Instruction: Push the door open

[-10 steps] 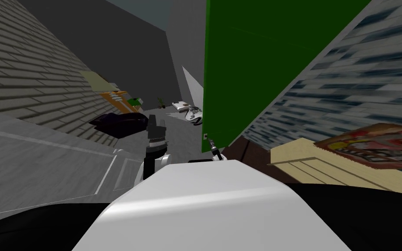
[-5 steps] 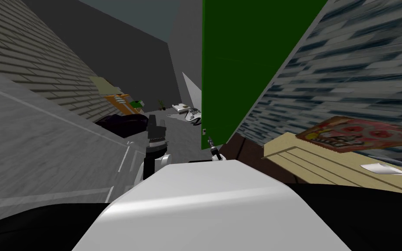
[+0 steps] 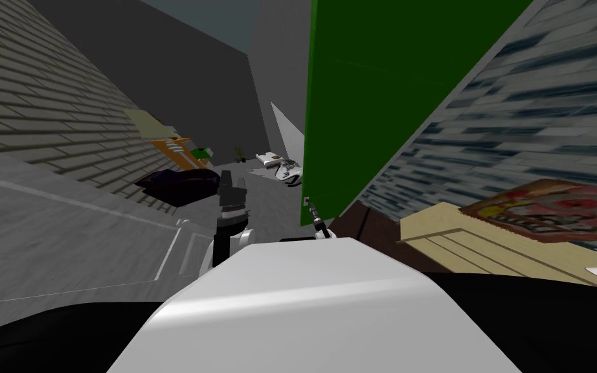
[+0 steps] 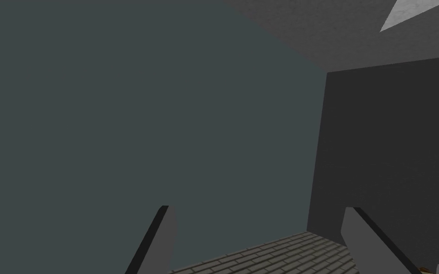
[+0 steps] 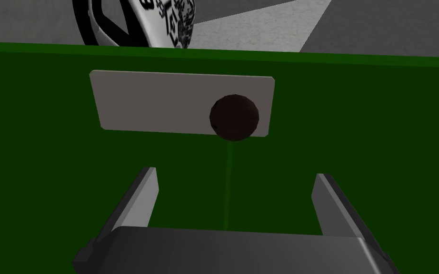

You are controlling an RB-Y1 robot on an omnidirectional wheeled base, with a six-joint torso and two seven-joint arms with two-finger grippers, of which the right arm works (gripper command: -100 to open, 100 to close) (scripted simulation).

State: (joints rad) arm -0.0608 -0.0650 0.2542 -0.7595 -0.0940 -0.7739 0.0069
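The green door (image 3: pixel 368 97) stands straight ahead of the right claw (image 5: pixel 235 174), and its flat face spreads well past both fingers. The right claw is wide open and holds nothing. Its two grey fingers (image 5: pixel 148 190) point at the door's face, but I cannot tell whether the tips touch it.

Just beyond the fingertips a grey plate (image 5: pixel 166 102) is fixed to the door, and a dark round knob (image 5: pixel 234 117) sits at one end of it, in line with the gap between the fingers. The door's free edge runs just past the plate. Beyond that edge, on the grey floor, lies a white and black thing (image 5: pixel 166 19).

In the head view the right claw (image 3: pixel 312 210) sits low against the door's near corner, next to the small plate. A pale wooden desk (image 3: pixel 459 249) stands off to its right, with a flat red-patterned thing (image 3: pixel 550 210) on it.

The left claw (image 3: pixel 232 188) is held up, well apart from the door. Its fingers (image 4: pixel 164 238) are spread wide around nothing.
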